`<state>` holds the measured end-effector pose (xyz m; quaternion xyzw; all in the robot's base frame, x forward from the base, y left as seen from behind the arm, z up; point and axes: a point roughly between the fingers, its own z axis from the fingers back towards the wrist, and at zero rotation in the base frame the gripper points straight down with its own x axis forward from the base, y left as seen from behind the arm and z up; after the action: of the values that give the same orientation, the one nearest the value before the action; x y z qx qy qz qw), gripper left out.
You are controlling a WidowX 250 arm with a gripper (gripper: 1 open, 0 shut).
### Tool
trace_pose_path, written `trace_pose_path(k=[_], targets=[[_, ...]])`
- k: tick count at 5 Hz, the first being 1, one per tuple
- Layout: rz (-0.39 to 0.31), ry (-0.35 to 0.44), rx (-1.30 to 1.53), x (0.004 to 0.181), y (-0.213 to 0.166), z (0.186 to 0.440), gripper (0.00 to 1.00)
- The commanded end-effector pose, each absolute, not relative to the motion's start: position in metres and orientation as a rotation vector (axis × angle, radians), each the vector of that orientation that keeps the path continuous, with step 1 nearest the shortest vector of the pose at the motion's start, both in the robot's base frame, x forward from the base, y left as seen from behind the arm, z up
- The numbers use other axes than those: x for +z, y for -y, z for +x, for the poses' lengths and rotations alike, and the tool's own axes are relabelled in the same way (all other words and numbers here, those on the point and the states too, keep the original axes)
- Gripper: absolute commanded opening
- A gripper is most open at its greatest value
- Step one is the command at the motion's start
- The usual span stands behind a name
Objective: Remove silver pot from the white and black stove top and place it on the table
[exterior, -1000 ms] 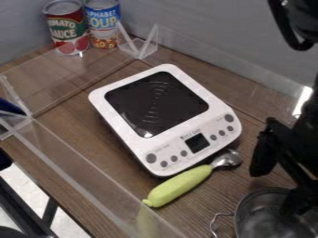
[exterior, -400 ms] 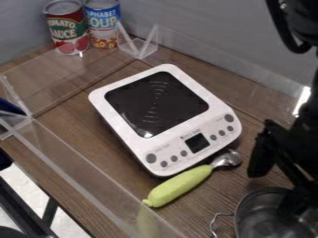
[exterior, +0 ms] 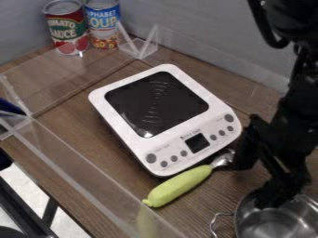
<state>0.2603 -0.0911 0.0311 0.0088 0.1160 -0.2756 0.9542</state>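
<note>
Silver pot sits on the wooden desk at the bottom right corner of the view, partly cut off by the frame edge, well clear of the stove top, whose black cooking square is bare. Directly above the pot hangs the dark end effector, its fingers spread wide and holding nothing. A metal scoop with a yellow-green handle lies just in front of the stove's button edge. Two tin cans stand at the far left corner.
</note>
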Motion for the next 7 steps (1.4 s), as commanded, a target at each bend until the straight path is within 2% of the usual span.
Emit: trace_pose_path(k=[1,4,7], targets=[[0.019,-0.176,-0.613,0.053,0.085,0.262,1.0],[0.005,-0.162,-0.673,0.057,0.064,0.269,1.0],[-0.021,-0.159,-0.557,0.055,0.059,0.261,1.0]])
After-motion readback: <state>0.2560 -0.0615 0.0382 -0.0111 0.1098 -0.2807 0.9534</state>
